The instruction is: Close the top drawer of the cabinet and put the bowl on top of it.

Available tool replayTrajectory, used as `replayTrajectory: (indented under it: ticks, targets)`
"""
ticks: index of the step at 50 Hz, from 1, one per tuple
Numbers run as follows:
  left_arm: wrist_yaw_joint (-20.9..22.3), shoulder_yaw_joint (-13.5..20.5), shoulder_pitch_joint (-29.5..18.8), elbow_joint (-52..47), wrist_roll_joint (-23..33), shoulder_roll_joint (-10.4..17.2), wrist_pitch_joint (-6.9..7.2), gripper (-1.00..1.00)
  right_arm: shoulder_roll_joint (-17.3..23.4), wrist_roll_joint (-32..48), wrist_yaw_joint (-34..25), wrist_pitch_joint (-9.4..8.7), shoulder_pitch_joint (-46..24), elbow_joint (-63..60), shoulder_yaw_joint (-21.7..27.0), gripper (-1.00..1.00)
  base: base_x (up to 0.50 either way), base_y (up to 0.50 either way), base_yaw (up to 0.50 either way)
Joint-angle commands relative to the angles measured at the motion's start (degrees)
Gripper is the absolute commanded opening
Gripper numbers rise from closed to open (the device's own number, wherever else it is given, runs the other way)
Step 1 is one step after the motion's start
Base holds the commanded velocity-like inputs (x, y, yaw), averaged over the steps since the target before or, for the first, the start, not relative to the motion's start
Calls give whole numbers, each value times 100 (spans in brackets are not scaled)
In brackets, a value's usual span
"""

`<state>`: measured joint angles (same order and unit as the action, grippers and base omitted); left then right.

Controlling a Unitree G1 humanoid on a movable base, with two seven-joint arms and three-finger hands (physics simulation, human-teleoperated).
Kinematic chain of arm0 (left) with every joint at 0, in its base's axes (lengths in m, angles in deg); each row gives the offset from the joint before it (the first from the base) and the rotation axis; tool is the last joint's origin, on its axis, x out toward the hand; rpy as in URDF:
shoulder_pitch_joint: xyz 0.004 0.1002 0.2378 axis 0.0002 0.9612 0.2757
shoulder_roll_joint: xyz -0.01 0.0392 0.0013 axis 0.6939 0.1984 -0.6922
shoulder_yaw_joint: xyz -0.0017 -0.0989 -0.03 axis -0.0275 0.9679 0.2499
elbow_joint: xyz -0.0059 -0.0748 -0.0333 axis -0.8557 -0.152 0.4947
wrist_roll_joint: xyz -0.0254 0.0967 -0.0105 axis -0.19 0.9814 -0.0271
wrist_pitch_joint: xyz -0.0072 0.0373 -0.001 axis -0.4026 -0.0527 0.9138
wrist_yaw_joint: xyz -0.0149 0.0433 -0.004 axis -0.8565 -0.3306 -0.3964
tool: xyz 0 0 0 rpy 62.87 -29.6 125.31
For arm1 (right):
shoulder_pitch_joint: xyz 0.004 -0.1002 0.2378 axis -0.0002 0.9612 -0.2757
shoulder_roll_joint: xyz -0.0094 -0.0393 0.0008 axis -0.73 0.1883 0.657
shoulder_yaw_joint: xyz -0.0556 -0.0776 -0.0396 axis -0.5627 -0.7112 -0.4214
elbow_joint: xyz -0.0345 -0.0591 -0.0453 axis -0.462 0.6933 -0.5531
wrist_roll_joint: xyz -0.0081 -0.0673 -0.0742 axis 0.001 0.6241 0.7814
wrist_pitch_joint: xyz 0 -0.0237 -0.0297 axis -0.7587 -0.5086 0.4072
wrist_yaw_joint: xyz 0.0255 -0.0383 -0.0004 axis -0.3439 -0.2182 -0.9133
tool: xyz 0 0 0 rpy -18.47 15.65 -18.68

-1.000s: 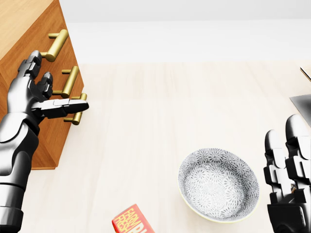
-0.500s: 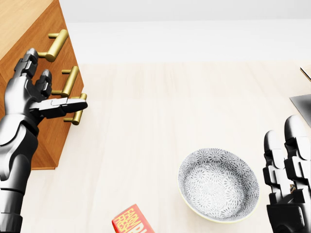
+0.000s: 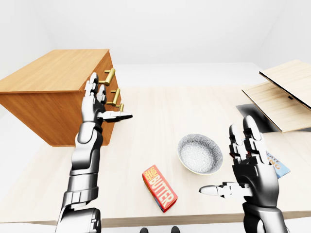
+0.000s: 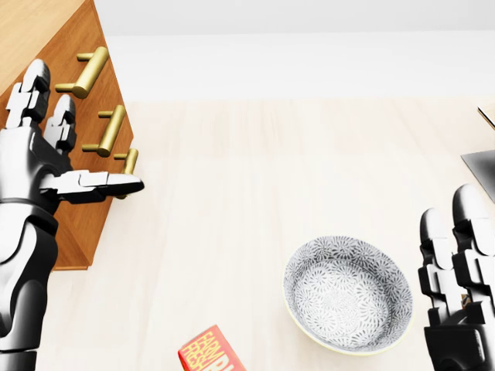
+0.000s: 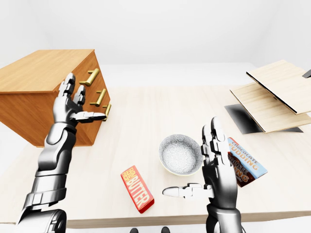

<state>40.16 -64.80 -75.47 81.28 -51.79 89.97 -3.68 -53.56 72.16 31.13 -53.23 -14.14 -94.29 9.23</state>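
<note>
The wooden cabinet (image 3: 53, 92) stands at the left of the table, with three brass handles (image 4: 85, 71) down its face; the drawer fronts look level with one another. My left hand (image 4: 73, 147) is raised just before that face, open, fingers spread upward and thumb pointing right below the lowest handle, holding nothing. The patterned grey bowl (image 4: 348, 305) rests upright on the table at lower right in the head view. My right hand (image 3: 245, 162) is open beside the bowl's right rim, apart from it.
A red butter box (image 3: 159, 188) lies left of the bowl near the table's bottom edge. A chocolate pudding box (image 5: 245, 160) sits behind my right hand. Light wooden boards (image 3: 282, 92) and a dark slab (image 3: 250, 114) occupy the right side.
My left hand has drawn left and slightly up, off the lowest handle; its thumb now sits below that handle. Bowl and right hand have not moved.
</note>
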Motion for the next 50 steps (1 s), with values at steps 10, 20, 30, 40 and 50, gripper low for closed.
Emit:
replayTrajectory:
  ticks: [10, 20, 30, 40, 50]
  targets:
    - [163, -456, 1058, -2156, 741, -635, 0, 100, -11, -19, -31, 0, 25, -18, 4, 100, 0, 0, 0]
    - [326, -854, 1684, -3496, 1243, -975, 0, 100, -10, 4, -24, 0, 22, 2, -23, 100, 0, 0, 0]
    - [471, -1567, 2304, -5004, 1854, -1272, 0, 100, -1, -47, -29, 0, 75, -84, -7, 100, 0, 0, 0]
    - [471, -2183, 2623, -5553, 2297, -1387, 0, 100, -90, -375, -268, 0, 258, -393, 185, 100, 0, 0, 0]
    - [358, -2694, 2693, -5781, 2712, -1462, 0, 100, -381, -789, -715, 0, 803, -883, 433, 100, 0, 0, 0]
